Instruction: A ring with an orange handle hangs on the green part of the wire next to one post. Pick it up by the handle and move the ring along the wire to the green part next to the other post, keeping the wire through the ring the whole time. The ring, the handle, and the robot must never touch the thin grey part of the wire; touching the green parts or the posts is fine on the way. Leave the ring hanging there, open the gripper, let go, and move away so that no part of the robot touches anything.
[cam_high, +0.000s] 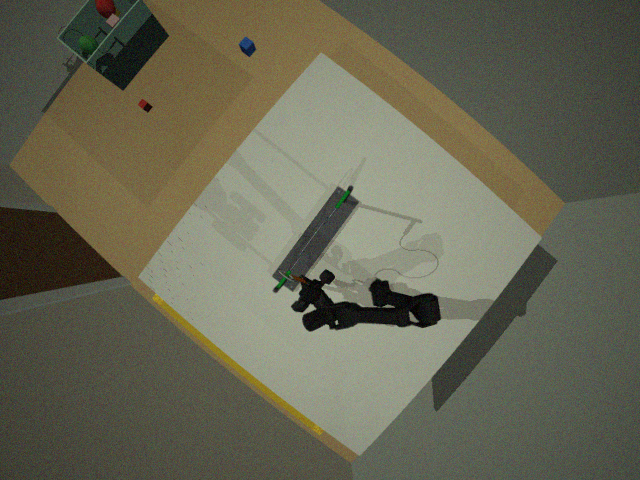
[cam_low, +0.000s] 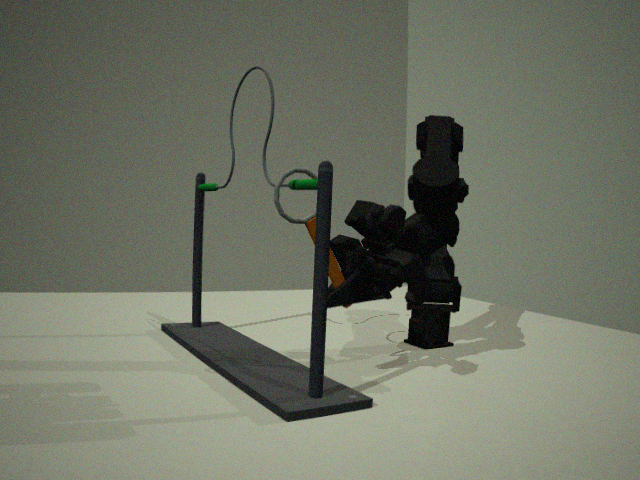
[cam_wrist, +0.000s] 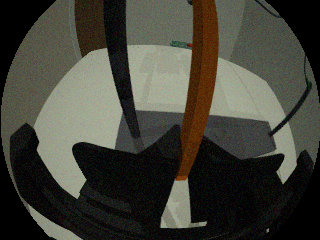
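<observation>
My gripper (cam_high: 306, 283) (cam_low: 336, 271) (cam_wrist: 182, 130) is shut on the orange handle (cam_high: 298, 279) (cam_low: 311, 229) (cam_wrist: 202, 65), which tilts up to the ring. The grey ring (cam_low: 277, 198) is around the near green part (cam_high: 281, 282) (cam_low: 303, 184), close to its inner end; in the exterior view that part crosses its upper half, with no contact visible. The near post (cam_low: 319, 284) hides the ring's right edge and part of the handle. The thin grey wire (cam_low: 232, 129) arches to the far green part (cam_high: 343, 198) (cam_low: 208, 187) at the far post (cam_low: 197, 258).
The dark base (cam_high: 315, 235) (cam_low: 248, 356) (cam_wrist: 240, 130) carries both posts. The gripper is beside the near post, on the arm's side. A blue cube (cam_high: 247, 47), a red cube (cam_high: 144, 105) and a divided bin (cam_high: 124, 74) are far off on the wooden table.
</observation>
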